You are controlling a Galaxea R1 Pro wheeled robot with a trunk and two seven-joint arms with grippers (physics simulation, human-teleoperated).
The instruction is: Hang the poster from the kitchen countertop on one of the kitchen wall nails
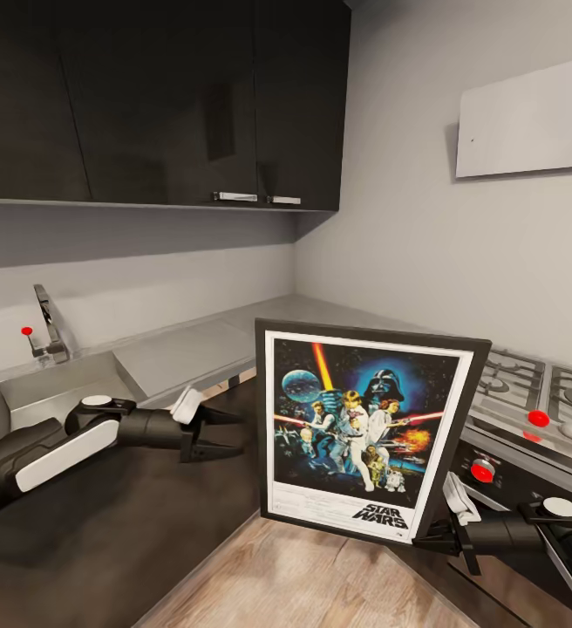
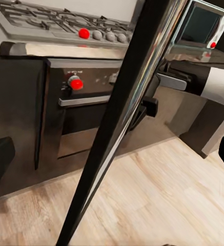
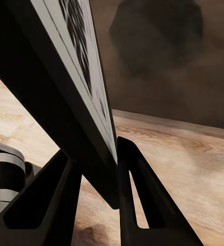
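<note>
Left gripper [image 1: 221, 432]: jaws apart, holding nothing, just left of the poster's left edge, over the dark cabinet fronts
Kitchen countertop [image 1: 207, 344]: grey steel, far side – sink [image 1: 55, 388] at left, gas hob [image 1: 539, 388] at right
Poster [image 1: 364, 427]: upright, slightly tilted, held in the air above the wood floor [image 1: 312, 584]
Right gripper [image 1: 434, 539]: fingers clamped on the poster's lower right corner – frame edge sits between them in the right wrist view [image 3: 91, 154]

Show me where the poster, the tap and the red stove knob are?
poster [image 1: 356, 419]: head view, on the printed picture inside the black frame.
tap [image 1: 49, 323]: head view, on its steel neck above the sink.
red stove knob [image 1: 483, 471]: head view, on the knob's round red face.
</note>
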